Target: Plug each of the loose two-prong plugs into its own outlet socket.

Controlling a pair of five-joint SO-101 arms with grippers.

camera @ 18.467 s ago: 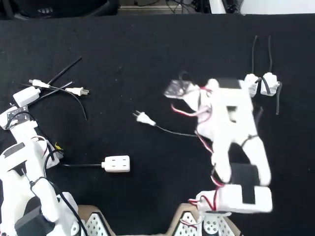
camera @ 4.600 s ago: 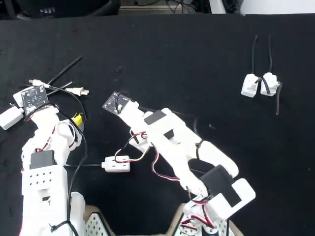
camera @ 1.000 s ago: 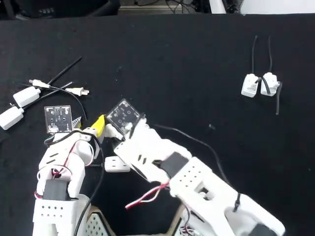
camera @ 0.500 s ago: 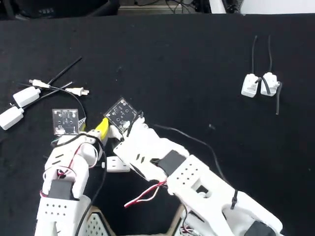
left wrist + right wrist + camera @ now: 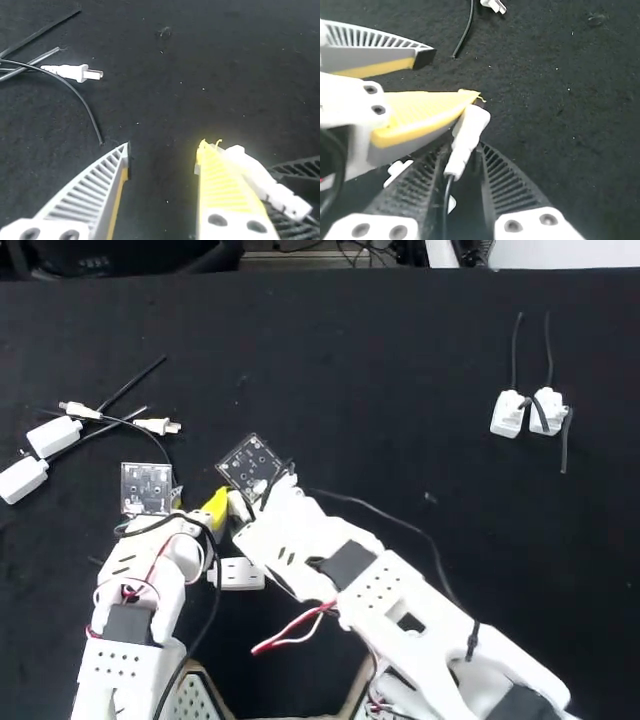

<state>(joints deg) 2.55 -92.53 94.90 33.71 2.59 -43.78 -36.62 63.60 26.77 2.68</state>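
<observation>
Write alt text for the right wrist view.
The right gripper clamps a white two-prong plug between its black fingers, the cord trailing back between them. The left gripper, open, sits close, its yellow finger alongside the plug. Another loose plug lies farther off on the black table.

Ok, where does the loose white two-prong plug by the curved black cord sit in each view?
High view: the white two-prong plug lies left on the black mat, prongs toward the middle.
Left wrist view: the plug lies ahead of the left claw, past the curved black cord.
Right wrist view: the plug, cut by the frame edge, past the cord's end.
Shared landmark: the left claw's yellow finger.
</observation>
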